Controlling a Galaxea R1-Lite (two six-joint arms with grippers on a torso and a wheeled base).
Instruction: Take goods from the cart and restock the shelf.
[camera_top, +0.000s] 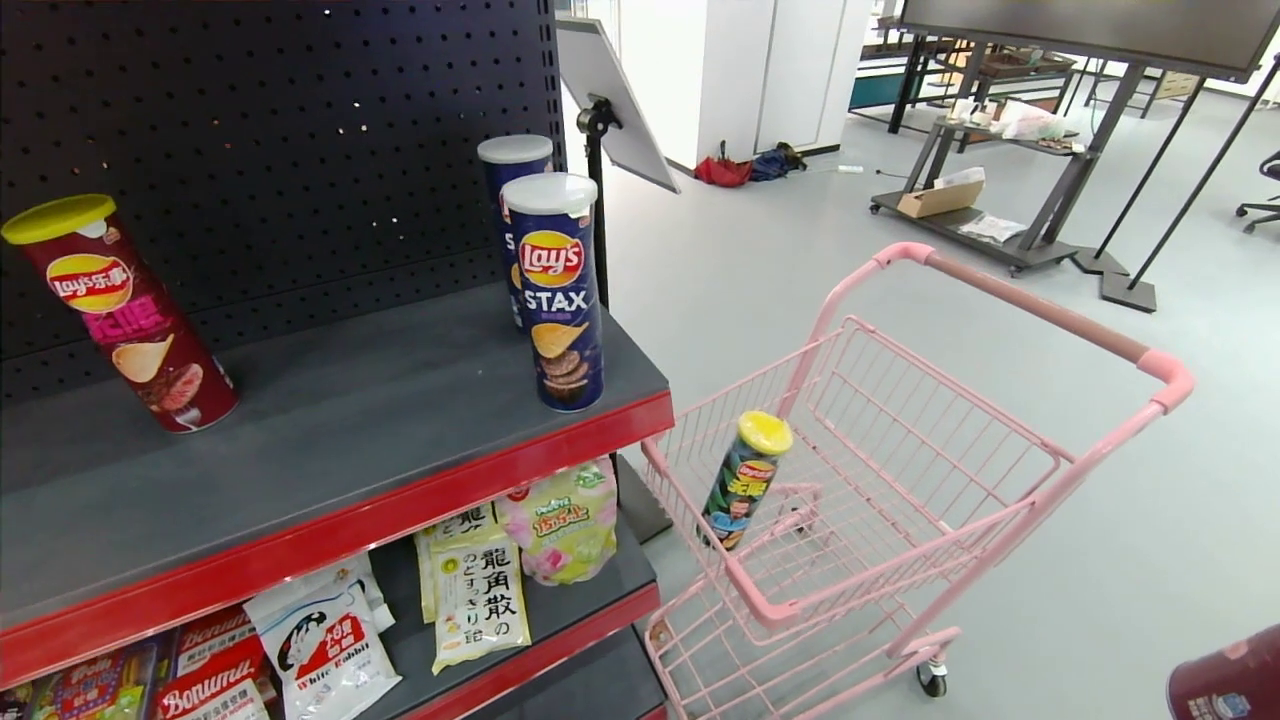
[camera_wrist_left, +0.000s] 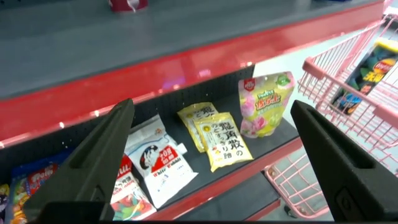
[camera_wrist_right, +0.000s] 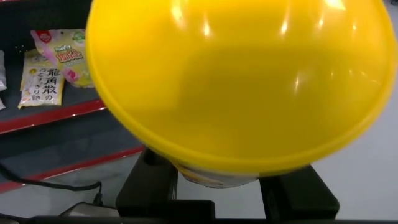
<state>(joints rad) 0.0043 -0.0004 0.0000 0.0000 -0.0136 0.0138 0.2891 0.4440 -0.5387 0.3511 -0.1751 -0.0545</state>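
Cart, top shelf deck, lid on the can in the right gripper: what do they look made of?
Cart: looks like pink-coated metal wire; thin open grid, even sheen. Shelf deck: matte grey, probably painted sheet metal, with a glossy red lip; not certain. Lid on the can in the right gripper: glossy yellow plastic, by its soft highlights.
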